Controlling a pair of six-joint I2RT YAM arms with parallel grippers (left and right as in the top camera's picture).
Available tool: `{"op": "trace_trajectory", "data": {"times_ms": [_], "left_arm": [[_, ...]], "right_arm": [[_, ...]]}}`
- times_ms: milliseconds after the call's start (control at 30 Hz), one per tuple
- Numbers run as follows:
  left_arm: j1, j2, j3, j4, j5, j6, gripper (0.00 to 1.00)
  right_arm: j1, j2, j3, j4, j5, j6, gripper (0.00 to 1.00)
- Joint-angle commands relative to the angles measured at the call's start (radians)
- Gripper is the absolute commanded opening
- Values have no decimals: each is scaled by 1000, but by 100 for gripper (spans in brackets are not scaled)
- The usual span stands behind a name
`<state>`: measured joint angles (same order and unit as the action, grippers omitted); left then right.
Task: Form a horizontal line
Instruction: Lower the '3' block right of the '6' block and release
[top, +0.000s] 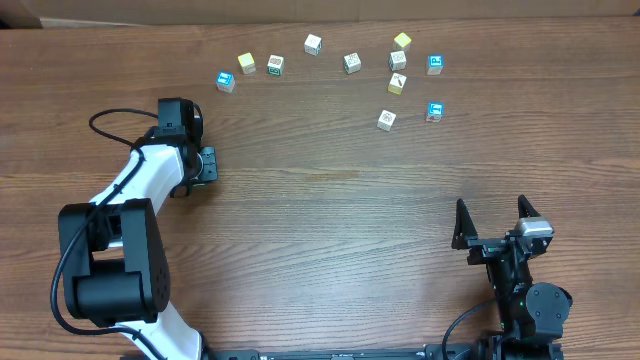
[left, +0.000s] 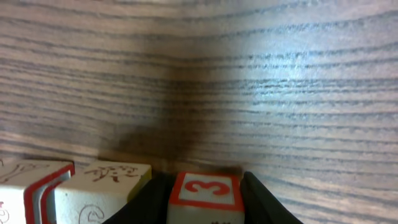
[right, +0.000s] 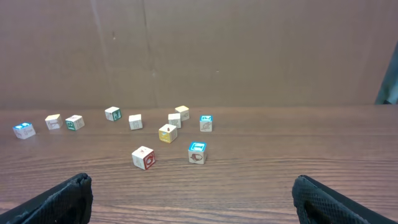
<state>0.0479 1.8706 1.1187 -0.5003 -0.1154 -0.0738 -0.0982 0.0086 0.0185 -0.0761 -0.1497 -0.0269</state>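
In the left wrist view my left gripper (left: 205, 179) is partly open around a pale cube with a red "3" face (left: 206, 191), resting on the table. Right beside it on the left stand a pale cube with a yellowish side (left: 112, 186) and a red-edged cube (left: 31, 186), side by side in a short row. In the overhead view my left gripper (top: 205, 165) is at the table's left and hides these cubes. A green-faced cube (top: 275, 66) lies among the loose cubes at the back. My right gripper (top: 492, 215) is open and empty at the front right (right: 193, 193).
Loose cubes lie along the back: blue-faced ones (top: 225, 81) (top: 435, 64) (top: 434, 111), yellow ones (top: 246, 63) (top: 402, 41) (top: 396, 84), pale ones (top: 313, 44) (top: 351, 62) (top: 387, 120). A brown wall stands behind the table.
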Motion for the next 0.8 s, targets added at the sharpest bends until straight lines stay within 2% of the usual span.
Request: {"op": "trace_trajectory", "data": {"times_ms": [0,533,767], "left_arm": [[-2,21,-5,13,5,15,33],[-2,21,-5,106,5,15,37],[-2,20,2,197,5,15,38]], "right_arm": [[-2,-6,-10,4,0,-4,100],[-2,-6,-10,5,0,-4,100],[-2,-6,-10,4,0,-4,100]]}}
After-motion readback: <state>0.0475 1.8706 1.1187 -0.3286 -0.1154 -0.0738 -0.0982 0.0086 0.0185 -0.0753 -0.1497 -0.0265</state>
